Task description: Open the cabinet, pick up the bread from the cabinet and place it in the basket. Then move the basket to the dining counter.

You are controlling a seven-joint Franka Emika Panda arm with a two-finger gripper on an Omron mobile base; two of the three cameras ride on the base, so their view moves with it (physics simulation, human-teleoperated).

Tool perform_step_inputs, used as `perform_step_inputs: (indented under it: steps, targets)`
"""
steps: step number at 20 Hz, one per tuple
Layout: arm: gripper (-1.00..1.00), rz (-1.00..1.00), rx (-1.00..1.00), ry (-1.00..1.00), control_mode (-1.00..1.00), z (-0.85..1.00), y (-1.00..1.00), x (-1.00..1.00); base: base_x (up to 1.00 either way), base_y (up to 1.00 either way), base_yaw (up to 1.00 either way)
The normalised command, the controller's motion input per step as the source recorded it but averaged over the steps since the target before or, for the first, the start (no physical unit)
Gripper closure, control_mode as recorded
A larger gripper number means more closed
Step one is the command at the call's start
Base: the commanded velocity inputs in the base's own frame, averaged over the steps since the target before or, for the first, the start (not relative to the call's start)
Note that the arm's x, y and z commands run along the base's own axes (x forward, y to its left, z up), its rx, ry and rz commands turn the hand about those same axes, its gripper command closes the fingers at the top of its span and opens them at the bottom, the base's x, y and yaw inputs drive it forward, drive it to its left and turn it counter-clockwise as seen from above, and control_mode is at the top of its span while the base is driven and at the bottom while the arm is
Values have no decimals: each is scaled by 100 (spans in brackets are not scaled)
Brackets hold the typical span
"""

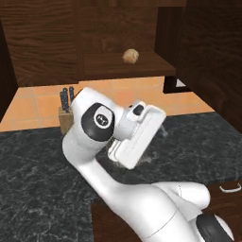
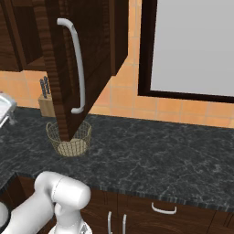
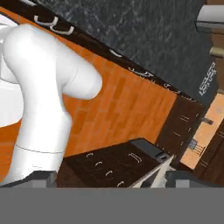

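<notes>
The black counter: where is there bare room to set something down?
The black counter is bare from the basket rightward, below the window. It is crowded at the left, where the knife block, basket and open cabinet door cluster.

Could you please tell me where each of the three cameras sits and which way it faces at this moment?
Left base view: behind the arm on its left, looking forward and down at the open cabinet, the bread on its shelf and the knife block; the white arm rises across the middle.
Right base view: behind on the right, facing the cabinet's open door, the basket and the black counter; an arm joint shows low left.
Hand view: rolled, facing floor and drawers; an arm link shows left.
Shared: both base views show cabinet, knife block and black counter.
</notes>
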Motion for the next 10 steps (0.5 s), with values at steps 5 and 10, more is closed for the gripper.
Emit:
perform_step_inputs:
  steps: [5,10]
  targets:
    - [-100,-33,39,-50,-100,-56,3,73,0,0,0]
    - [-100,-10,37,-27,-100,-4,-20,19,0,0,0]
